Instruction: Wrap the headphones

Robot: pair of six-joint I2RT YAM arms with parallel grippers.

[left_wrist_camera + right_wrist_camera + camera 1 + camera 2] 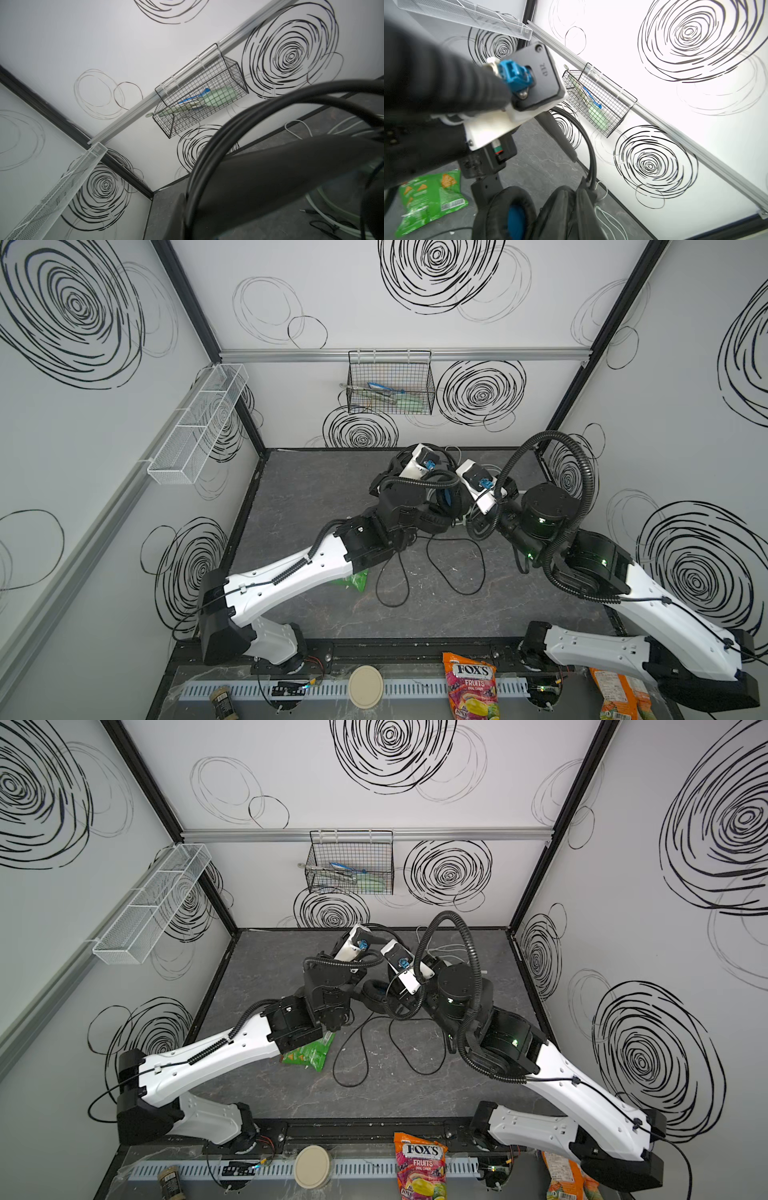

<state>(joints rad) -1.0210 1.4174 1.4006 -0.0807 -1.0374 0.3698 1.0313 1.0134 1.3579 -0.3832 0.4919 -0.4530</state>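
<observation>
The black headphones are held up between my two arms above the back middle of the table, and a blue-lined earcup shows. My left gripper is shut on their black headband, which arcs up past the fingers. In both top views those fingers are hidden under the wrist camera. My right gripper sits beside the earcup at the headband's foot, its fingers almost together, and I see nothing between them. The black cable lies in loose loops in front. A pale cable lies at the back wall.
A green snack bag lies under the left forearm. A black wire basket hangs on the back wall and a white mesh basket on the left wall. A candy bag, a round lid and an orange bag sit on the front ledge.
</observation>
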